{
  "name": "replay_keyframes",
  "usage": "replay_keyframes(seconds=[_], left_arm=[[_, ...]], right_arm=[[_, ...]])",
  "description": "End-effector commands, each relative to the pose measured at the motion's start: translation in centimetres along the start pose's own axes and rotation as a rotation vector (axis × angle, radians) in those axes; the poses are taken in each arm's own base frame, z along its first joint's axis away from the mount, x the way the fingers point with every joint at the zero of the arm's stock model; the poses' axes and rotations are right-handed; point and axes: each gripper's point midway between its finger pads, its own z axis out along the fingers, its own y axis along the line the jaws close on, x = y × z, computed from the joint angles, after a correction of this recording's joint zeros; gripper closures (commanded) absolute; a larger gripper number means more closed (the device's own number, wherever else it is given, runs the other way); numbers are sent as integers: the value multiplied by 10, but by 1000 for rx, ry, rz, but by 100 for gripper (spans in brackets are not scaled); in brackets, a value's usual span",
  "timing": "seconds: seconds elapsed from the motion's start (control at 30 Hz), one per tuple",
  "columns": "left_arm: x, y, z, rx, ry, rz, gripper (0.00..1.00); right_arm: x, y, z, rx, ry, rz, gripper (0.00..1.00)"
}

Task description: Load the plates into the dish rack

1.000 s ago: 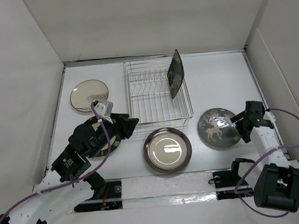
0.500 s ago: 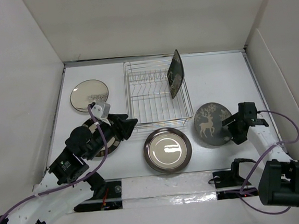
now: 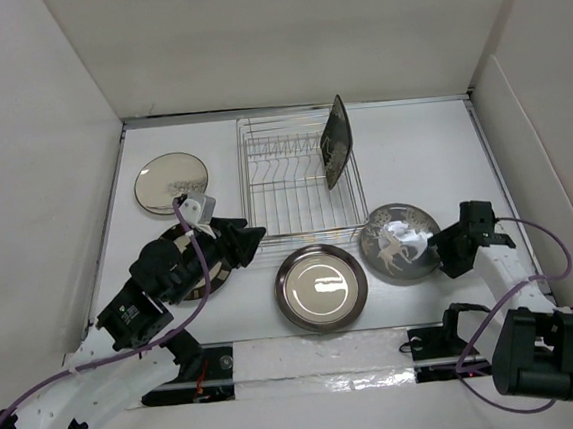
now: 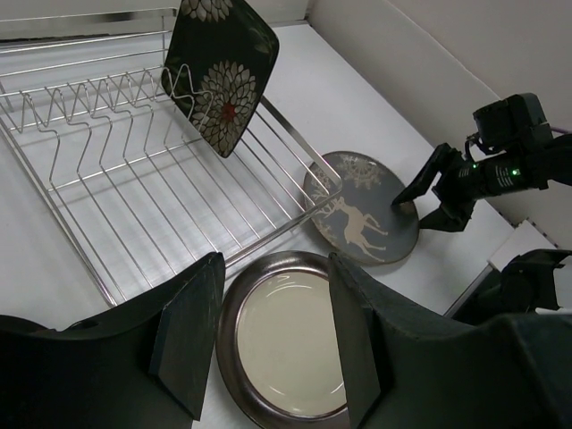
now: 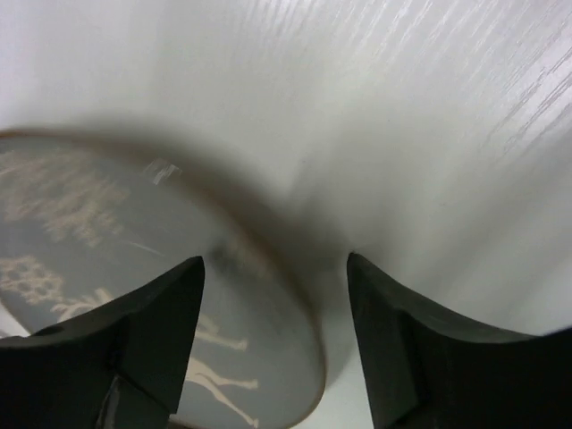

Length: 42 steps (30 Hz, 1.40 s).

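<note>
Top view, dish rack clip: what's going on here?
One floral plate stands in the rack. The right gripper, jaws open, straddles the rim of the deer plate, which lies on the table beside the rack. The left gripper hovers open and empty near the cream plate.

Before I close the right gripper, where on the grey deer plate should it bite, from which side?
Take the rim of the grey deer plate on its edge facing the right gripper, coming from the right. It seems to lie flat, so only the thin rim fits the open fingers; the wrist view shows that rim lined up between them.
</note>
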Motion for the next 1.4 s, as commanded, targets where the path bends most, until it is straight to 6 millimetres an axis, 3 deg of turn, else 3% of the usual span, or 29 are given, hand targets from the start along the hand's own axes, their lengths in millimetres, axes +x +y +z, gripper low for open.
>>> replay_keyframes(seconds=[0.0,0.2,0.33,0.53,0.6,0.63,0.77,0.83,0.9,1.07,1.27,1.3,1.37], left_arm=[[-9,-3,2,10,-33,6,53],[-10,-3,0,8,-38,5,53],[-10,-2,0,4,-39,5,53],[-8,-2,1,6,-32,6,53],[-8,-2,2,6,-32,6,53],[-7,-2,3,3,-27,5,53],[-3,-1,6,-1,-11,8,53],[0,0,8,-6,-1,10,53],[1,1,10,-10,4,9,53],[3,3,14,-14,16,8,53],[5,8,17,-32,22,8,53],[6,8,17,-30,26,6,53],[6,10,19,-35,30,7,53]], right_arm=[[0,7,4,-25,14,-31,34],[-2,8,15,12,28,-43,56],[-14,6,21,45,-26,-37,61],[-68,-6,34,92,-191,27,67],[-80,2,41,55,-207,50,69],[-76,17,43,-10,-170,32,69],[-73,41,54,-68,-115,-21,62],[-64,39,55,-81,-86,-25,49],[-62,39,53,-110,-85,-8,44],[-38,41,49,-202,-5,68,42],[-23,36,59,-214,54,122,68],[-30,40,60,-243,29,133,79],[-30,31,64,-241,31,176,90]])
